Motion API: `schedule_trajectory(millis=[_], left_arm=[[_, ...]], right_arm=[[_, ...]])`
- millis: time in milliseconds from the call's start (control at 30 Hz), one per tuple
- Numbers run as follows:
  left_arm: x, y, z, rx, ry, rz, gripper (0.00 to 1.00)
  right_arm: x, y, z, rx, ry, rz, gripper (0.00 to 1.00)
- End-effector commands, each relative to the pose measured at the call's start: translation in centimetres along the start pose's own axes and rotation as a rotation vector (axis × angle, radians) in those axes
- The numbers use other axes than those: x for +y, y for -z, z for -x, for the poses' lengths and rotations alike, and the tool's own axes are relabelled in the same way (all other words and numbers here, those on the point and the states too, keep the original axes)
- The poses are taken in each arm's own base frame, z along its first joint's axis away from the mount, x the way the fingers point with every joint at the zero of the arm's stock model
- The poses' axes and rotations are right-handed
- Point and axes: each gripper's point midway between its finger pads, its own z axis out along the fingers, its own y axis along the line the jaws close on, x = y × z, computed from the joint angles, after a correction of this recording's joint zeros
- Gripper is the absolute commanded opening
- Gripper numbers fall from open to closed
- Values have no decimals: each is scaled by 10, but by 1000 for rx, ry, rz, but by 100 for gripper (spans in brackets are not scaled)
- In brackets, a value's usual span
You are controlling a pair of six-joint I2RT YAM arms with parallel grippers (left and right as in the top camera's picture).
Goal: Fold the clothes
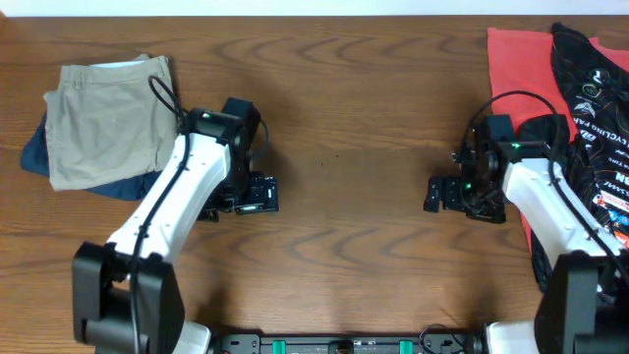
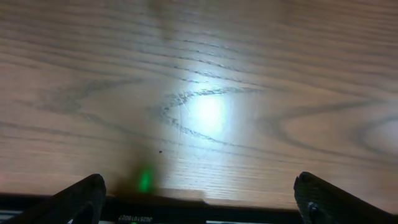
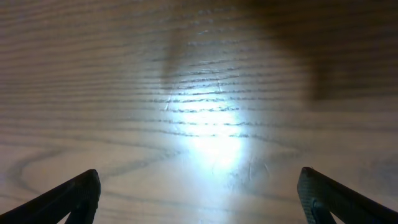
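Folded khaki trousers (image 1: 106, 116) lie at the far left of the table on top of a navy garment (image 1: 126, 184). A red garment (image 1: 521, 61) and a black printed jersey (image 1: 590, 88) lie at the far right. My left gripper (image 1: 257, 194) is open and empty over bare wood right of the khaki stack; its wrist view (image 2: 199, 199) shows wood and a black rail between its fingers. My right gripper (image 1: 439, 194) is open and empty over bare wood left of the red garment; its wrist view (image 3: 199, 196) shows only wood.
The wooden table (image 1: 344, 118) stretches between the two grippers. Black cables loop over both arms. The arm bases and a black rail (image 1: 344, 342) sit at the front edge.
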Motion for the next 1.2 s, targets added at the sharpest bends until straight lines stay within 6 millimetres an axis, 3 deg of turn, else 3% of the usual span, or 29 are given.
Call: schedule_trajectory(millis=[0,133,367,567,733,1167], left_arm=[[-2,20,-10,-83,-30,-47,98],[-1,39,-19,-247,-44,-107,98],[5,74,-42,-681,-73,-258,98],[24,99,-62,-991,-61,-308,98],[28,117,-77,-1100,-66,-353,98],[31,112,-83,-1084,-65,-346,98]], right_arm=[[5,24,4,-92,32,27,99],[7,47,0,-218,54,39,99],[9,84,-9,-581,113,78,99],[10,104,-23,-789,141,117,99],[9,108,-35,-801,143,119,99],[6,101,-42,-759,136,112,99]])
